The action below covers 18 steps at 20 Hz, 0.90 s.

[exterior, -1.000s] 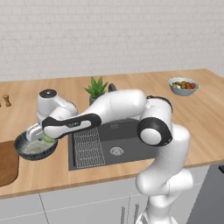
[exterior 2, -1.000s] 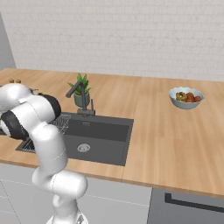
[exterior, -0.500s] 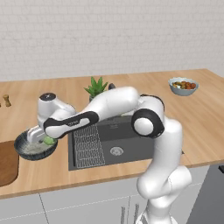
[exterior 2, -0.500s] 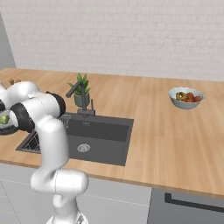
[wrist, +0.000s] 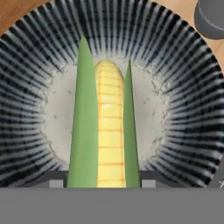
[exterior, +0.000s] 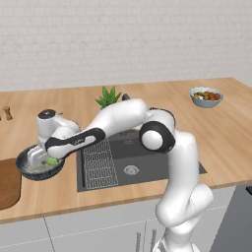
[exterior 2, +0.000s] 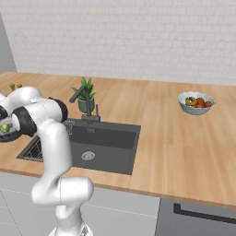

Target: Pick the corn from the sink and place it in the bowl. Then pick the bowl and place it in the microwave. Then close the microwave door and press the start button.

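Note:
The corn (wrist: 108, 122), a yellow cob between two green husk leaves, lies along the pale speckled floor of the bowl (wrist: 188, 87). My gripper (wrist: 103, 179) is shut on the cob's near end, one dark fingertip on each side. On the counter left of the sink (exterior: 130, 157) sits the dark streaked bowl (exterior: 29, 170), and my gripper (exterior: 42, 156) reaches down into it with the corn (exterior: 50, 160) green beside it. From the right, the bowl (exterior 2: 8, 134) and the corn (exterior 2: 4, 127) sit at the left edge, beside the sink (exterior 2: 103, 143). The microwave is out of view.
A pale bowl of red and orange pieces (exterior: 205, 96) (exterior 2: 197, 102) stands at the far right of the counter. A potted plant (exterior: 109, 97) and black faucet (exterior 2: 79, 97) stand behind the sink. A dark wooden board (exterior: 7, 182) lies left of the bowl.
The hand has moved left and down, carrying the corn lower into the bowl. The bowl itself has stayed in place.

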Tool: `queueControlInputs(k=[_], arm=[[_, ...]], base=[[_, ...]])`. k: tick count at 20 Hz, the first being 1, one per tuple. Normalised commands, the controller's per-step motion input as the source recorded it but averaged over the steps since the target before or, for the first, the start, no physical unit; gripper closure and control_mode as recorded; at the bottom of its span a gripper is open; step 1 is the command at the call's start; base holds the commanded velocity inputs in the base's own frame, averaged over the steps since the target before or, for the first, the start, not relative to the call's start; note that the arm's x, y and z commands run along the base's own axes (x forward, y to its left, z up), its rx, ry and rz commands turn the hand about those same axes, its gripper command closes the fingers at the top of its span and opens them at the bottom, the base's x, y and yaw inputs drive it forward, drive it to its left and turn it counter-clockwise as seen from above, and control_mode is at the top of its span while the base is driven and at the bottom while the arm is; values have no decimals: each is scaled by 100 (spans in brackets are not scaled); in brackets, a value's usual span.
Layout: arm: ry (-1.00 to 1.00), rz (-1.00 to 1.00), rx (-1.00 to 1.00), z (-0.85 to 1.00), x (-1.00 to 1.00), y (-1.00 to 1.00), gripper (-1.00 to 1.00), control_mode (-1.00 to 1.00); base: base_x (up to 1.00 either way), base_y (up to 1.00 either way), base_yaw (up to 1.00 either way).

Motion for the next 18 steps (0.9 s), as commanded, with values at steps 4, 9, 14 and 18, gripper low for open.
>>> queueControlInputs(k=[4, 9, 14, 18], arm=[[0, 0, -3, -35, 11, 4, 100, -100], [0, 0, 0, -26, 19, 0, 100, -100], [1, 0, -1, -29, 31, 4, 100, -100], [0, 0, -2, -18, 19, 7, -100, -100]], base=[[0, 0, 0], [0, 0, 0], [0, 0, 0], [0, 0, 0]])
